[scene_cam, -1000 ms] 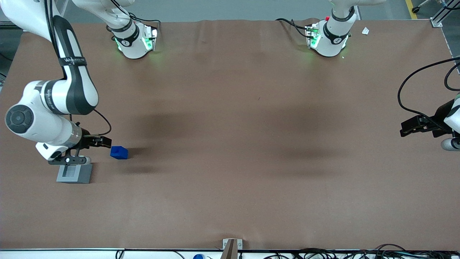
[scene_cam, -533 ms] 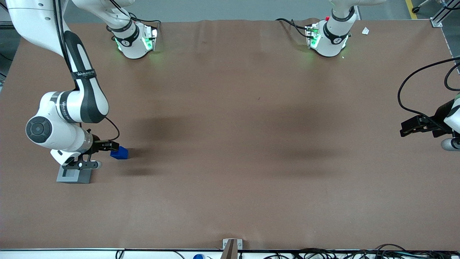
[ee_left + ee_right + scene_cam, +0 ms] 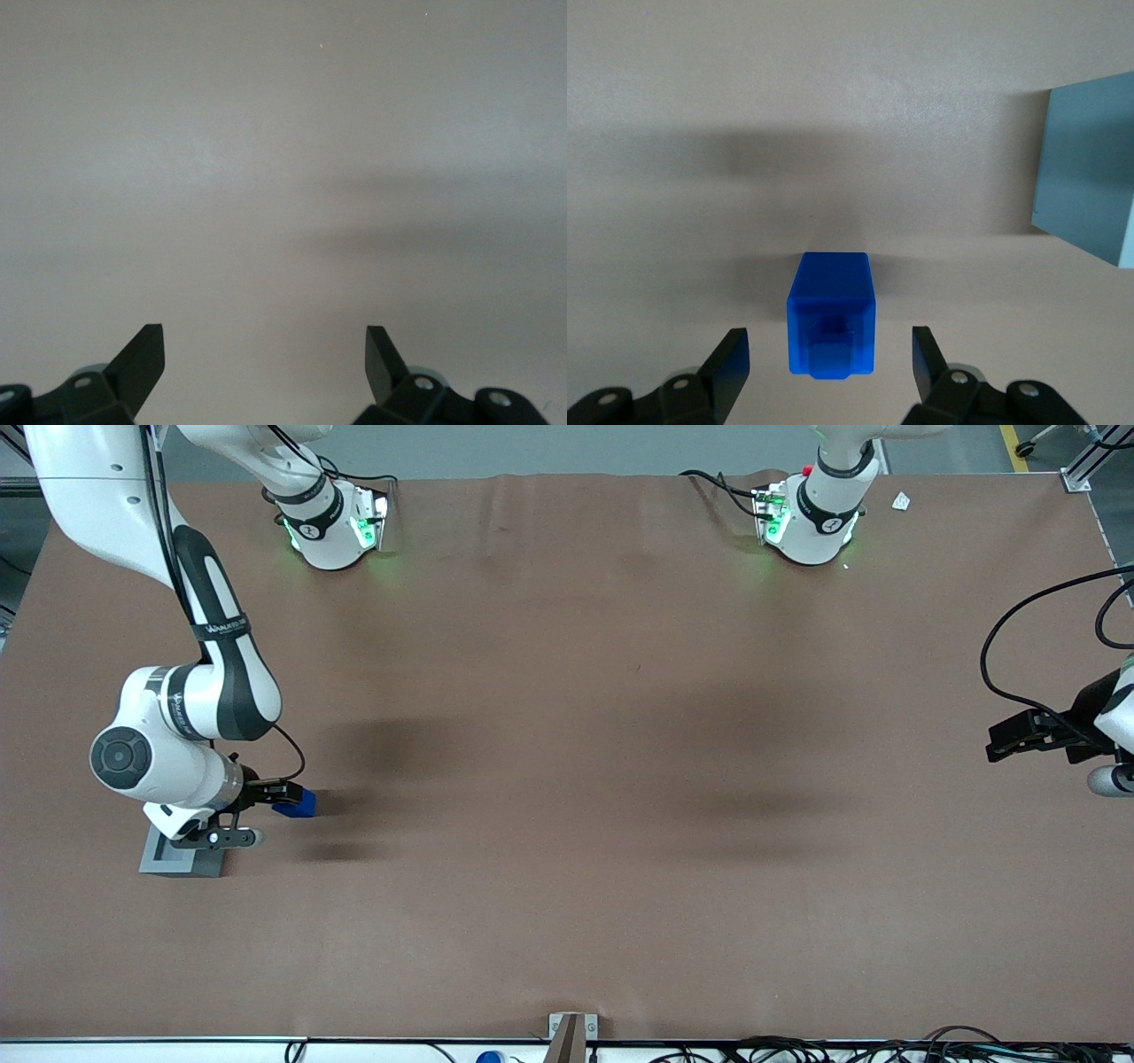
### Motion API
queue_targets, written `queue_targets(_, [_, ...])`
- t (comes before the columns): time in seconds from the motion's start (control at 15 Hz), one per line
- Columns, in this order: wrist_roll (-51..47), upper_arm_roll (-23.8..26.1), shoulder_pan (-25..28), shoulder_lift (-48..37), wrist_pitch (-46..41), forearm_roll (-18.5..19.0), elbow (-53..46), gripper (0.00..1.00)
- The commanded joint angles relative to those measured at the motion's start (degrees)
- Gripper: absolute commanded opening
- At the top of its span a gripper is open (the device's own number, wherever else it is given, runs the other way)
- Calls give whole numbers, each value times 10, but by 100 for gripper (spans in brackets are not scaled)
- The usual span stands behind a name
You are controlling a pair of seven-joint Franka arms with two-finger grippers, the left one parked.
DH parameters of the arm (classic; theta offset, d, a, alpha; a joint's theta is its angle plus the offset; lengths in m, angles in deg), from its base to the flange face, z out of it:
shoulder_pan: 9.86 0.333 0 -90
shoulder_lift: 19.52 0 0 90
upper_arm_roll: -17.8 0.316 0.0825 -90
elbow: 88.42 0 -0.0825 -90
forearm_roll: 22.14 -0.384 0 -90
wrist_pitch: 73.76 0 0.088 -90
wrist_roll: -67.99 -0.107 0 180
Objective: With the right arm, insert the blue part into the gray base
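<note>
The blue part (image 3: pixel 299 803) lies on the brown table, a little farther from the front camera than the gray base (image 3: pixel 168 859). My right arm's gripper (image 3: pixel 275 813) is open and low over the table, reaching out from above the base. Its wrist hides part of the base. In the right wrist view the blue part (image 3: pixel 830 301) sits just between the gripper's (image 3: pixel 830 342) fingertips, with gaps on both sides and no contact. The gray base (image 3: pixel 1090 168) shows there off to one side.
The brown cloth-covered table (image 3: pixel 567 779) stretches toward the parked arm's end. Two arm bases (image 3: pixel 332 522) (image 3: pixel 811 514) stand at the edge farthest from the front camera. A small metal bracket (image 3: pixel 571 1027) and cables lie at the nearest edge.
The right arm has lowered toward the blue part. The open gripper moved down until its fingertips flank the blue part. Neither block has moved.
</note>
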Motion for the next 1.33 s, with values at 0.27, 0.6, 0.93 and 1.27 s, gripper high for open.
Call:
queue_targets(0.27, [4, -1, 11, 3, 102, -8, 68, 81])
queue_targets(0.6, [6, -1, 12, 2, 113, -8, 82, 81])
queue_targets(0.93, [7, -1, 8, 2, 112, -8, 83, 71])
queue_targets(1.27, [6, -1, 6, 1, 112, -8, 81, 51])
